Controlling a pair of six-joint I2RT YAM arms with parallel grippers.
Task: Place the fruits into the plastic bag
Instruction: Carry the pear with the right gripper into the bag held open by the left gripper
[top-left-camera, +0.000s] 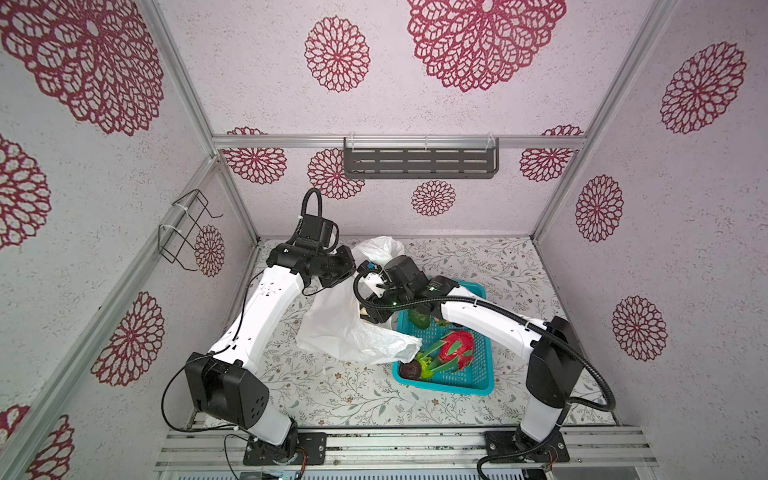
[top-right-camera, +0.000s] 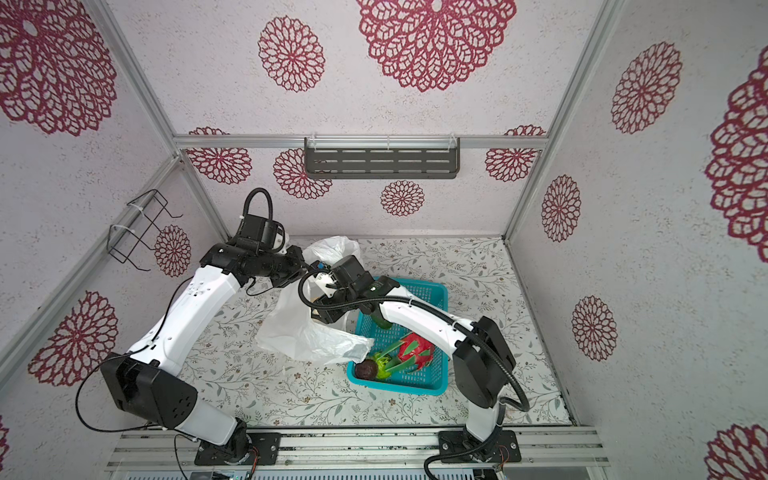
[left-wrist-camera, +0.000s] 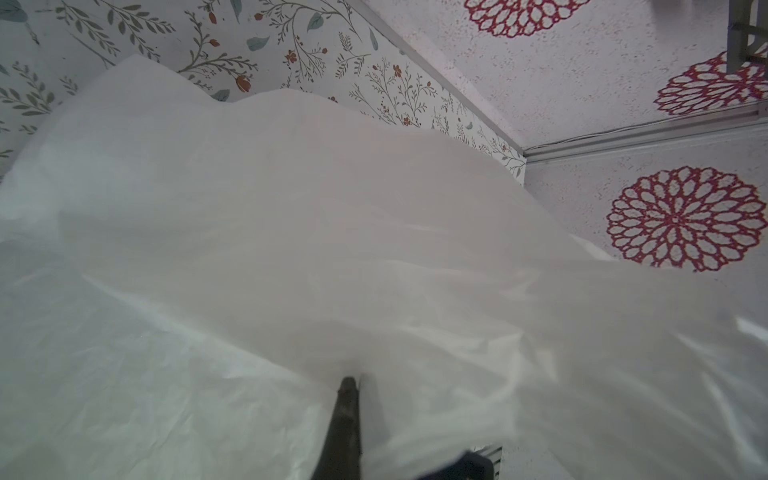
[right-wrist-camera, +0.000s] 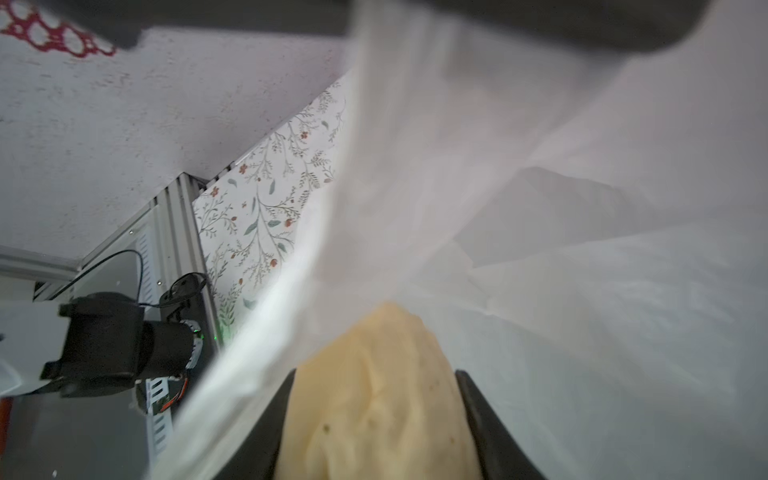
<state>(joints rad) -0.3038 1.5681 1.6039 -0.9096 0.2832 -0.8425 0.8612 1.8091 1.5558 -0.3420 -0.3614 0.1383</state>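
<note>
Only the right wrist view shows the right gripper (right-wrist-camera: 376, 374) jaws half-spread, clasping a pale fruit (right-wrist-camera: 374, 415) at the plastic bag (right-wrist-camera: 582, 291). The left gripper (left-wrist-camera: 349, 386) jaws pinch the bag's film.

The left hand (left-wrist-camera: 352, 381) apparently pinches the white plastic bag (left-wrist-camera: 291, 232), which billows over the floral tabletop (left-wrist-camera: 249, 41).

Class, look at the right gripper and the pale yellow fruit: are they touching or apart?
Touching. The right wrist view shows the right gripper's dark fingers pressed against both sides of the pale yellow fruit, with no gap.
</note>
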